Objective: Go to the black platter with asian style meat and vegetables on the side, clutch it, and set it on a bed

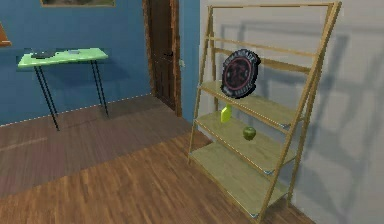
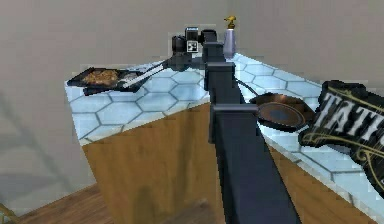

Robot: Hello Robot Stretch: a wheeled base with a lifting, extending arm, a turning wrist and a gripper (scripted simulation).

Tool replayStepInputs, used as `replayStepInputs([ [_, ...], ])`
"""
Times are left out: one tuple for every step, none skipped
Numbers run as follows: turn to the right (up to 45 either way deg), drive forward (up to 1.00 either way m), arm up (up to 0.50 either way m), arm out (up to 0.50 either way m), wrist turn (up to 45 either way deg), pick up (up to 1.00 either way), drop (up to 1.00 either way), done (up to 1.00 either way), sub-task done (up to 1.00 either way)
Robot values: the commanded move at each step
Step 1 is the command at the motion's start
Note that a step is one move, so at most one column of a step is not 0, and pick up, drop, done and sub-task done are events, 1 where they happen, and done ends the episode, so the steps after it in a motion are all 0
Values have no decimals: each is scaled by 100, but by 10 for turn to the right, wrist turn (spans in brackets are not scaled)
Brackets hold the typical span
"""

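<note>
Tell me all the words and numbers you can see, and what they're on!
Dark sign on the counter: big pale letters, cut off by the picture's edge, so there is no whole word to read.
Round dark plaque on the shelf: marks too small to read.
White squares on the arm: black marks, no words.
I can make out no other writing.
</note>
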Motion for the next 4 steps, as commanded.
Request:
replayStepInputs([
  [0, 0, 0, 0, -450, 0, 0, 0, 0],
  [0, 0, 0, 0, -180, 0, 0, 0, 0],
  [0, 0, 0, -48, 0, 0, 0, 0, 0],
  [-450, 0, 0, 0, 0, 0, 0, 0, 0],
])
